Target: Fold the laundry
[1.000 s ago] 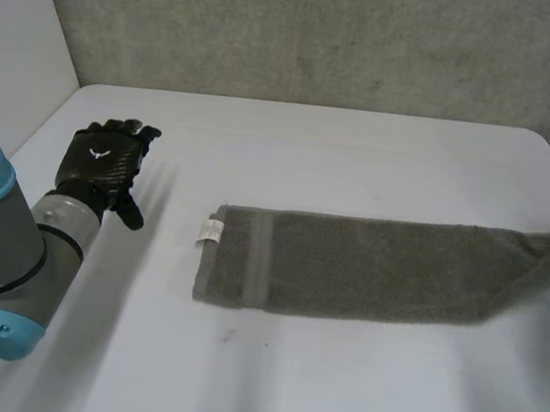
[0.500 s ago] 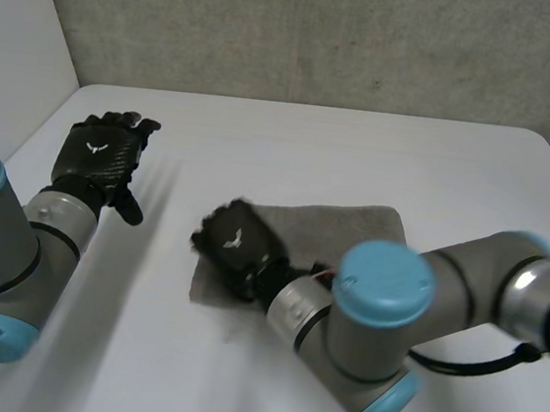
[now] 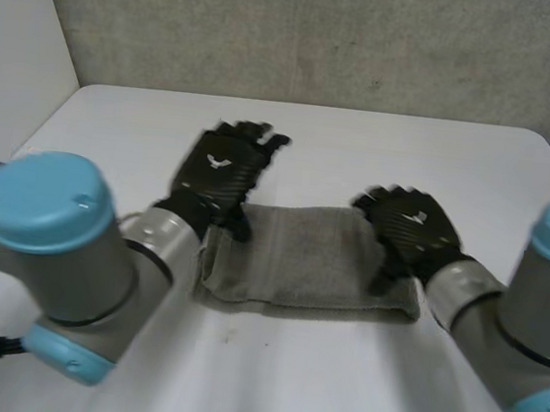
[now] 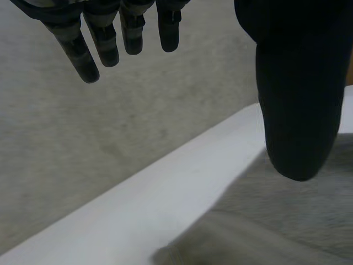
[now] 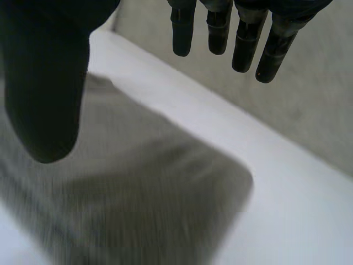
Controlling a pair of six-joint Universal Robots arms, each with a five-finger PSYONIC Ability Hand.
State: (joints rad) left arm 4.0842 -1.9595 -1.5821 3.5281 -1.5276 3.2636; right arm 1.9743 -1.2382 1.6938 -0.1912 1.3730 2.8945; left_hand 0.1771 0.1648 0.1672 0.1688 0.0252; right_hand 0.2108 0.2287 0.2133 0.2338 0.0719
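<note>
Two hands stand over one towel on a white bench.

Head view: the bench runs back to a grey concrete wall, and a white panel closes its left side. The towel lies flat near the middle of the bench. It is grey-green terry, folded into a short rectangle with its long side across the bench. The left hand is at the towel's left end and the right hand at its right end. Both have their fingers straight and slightly spread, and neither grips the cloth.

Left wrist view: the fingers point straight out, a little apart, with the thumb set well off from them. Nothing is held. The towel lies under the thumb, with bare bench and the wall beyond it.

Right wrist view: the fingers are straight and side by side, with the thumb apart from them and nothing between. A rounded end of the towel lies under the palm on the bench.

Change from the earlier frames: one second ago the towel was a long strip reaching the bench's right edge. It is now doubled to about half that length. The left hand has moved in from the bench's left side to the towel, and the right hand has moved from the towel's left end to its right end.
</note>
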